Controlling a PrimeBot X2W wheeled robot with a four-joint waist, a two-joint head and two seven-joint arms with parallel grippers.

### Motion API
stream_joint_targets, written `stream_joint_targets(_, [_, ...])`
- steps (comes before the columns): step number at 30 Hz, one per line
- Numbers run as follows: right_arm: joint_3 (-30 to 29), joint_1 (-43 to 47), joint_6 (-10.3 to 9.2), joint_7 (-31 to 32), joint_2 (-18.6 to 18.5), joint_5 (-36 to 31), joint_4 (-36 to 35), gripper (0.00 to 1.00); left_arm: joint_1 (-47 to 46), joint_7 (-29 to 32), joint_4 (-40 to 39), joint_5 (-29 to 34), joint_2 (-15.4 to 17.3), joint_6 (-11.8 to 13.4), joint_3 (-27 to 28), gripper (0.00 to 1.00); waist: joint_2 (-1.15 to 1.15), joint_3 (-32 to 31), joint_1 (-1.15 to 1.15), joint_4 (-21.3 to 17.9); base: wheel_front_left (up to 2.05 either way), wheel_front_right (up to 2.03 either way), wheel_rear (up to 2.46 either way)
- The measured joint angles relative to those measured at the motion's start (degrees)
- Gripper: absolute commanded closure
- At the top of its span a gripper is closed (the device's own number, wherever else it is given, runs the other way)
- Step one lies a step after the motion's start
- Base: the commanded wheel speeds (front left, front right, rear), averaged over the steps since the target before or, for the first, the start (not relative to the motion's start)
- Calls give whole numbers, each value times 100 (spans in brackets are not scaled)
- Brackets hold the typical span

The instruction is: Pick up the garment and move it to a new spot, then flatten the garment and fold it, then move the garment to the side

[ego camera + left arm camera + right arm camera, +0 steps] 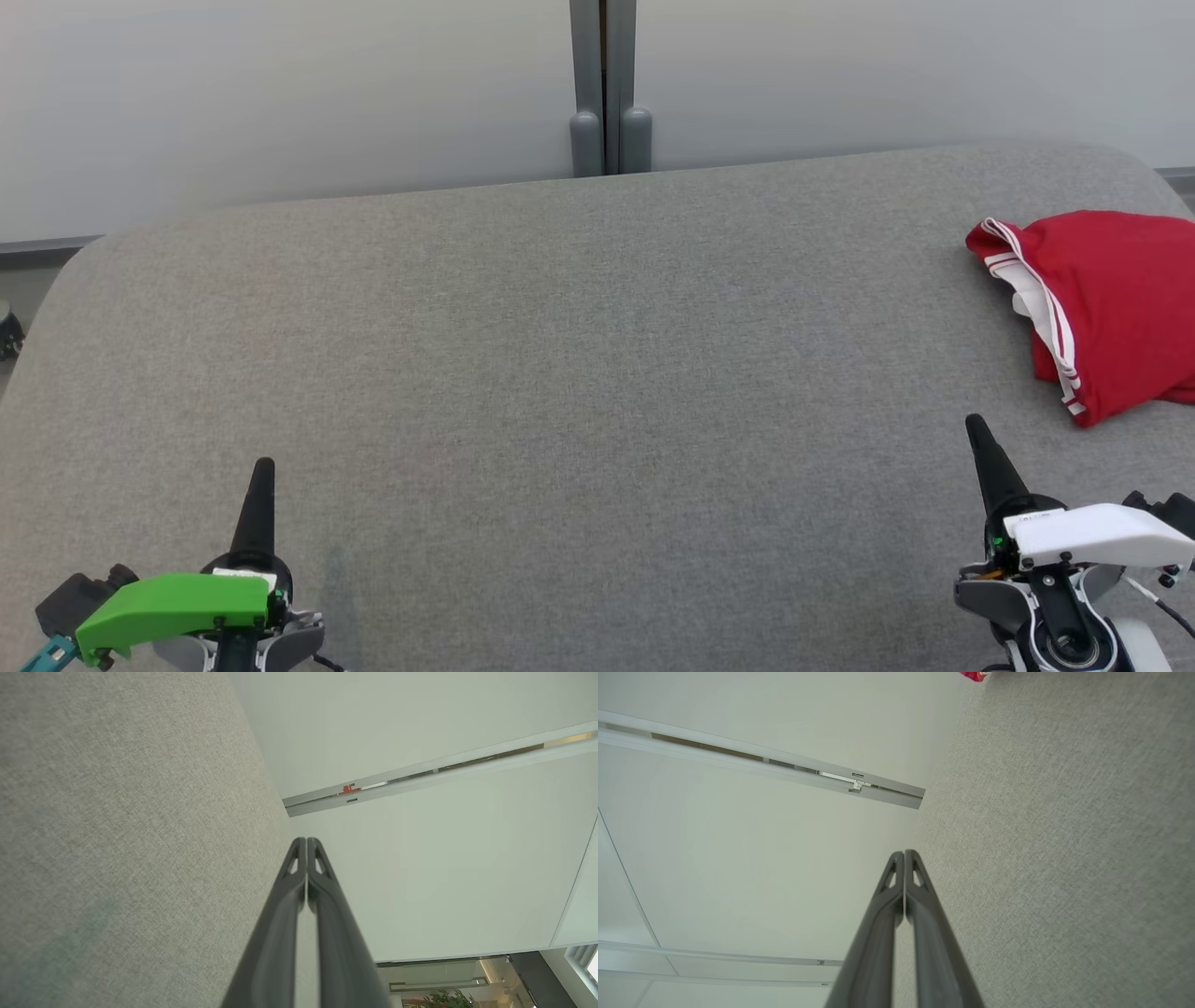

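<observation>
Now the red garment (pixel 1116 308) lies folded at the right side of the grey padded surface (pixel 560 373), near the right gripper (pixel 977 426) but not touching. It and the left gripper (pixel 264 467) have fingers pressed together, holding nothing.

On the left gripper (pixel 264 467): long black tapering fingers (pixel 280 914), slotted near the tips, above a bright green cover (pixel 173 607) dotted with dark screws; teal piece (pixel 47 653) at that cover's outer end. Far across from the green cover, on the right gripper (pixel 977 426): same black fingers, white cover (pixel 1092 534), thin dark cable (pixel 1172 611), possibly a small green light (pixel 997 541).
</observation>
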Motion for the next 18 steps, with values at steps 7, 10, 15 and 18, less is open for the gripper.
stream_joint_targets(7, [-24, -38, 0, 79, 4, 353, 2, 100, -49, 99, 7, -301, 0, -18, 45, 100, 0, -10, 0, -14, 0, 0, 0])
stream_joint_targets(10, [-33, -77, 0, 122, 7, 512, 3, 100, -71, 124, 9, -439, 0, -24, 67, 100, 0, -14, 0, -20, 0, 0, 0])
stream_joint_targets(15, [-47, -84, 0, 177, 9, 738, 4, 100, -100, 180, 13, -628, 0, -43, 104, 100, 0, -21, 0, -30, 0, 0, 0])
stream_joint_targets(18, [-53, -90, 0, 203, 11, 875, 4, 100, -126, 221, 18, -762, 0, -45, 124, 100, 0, -25, 0, -36, 0, 0, 0])
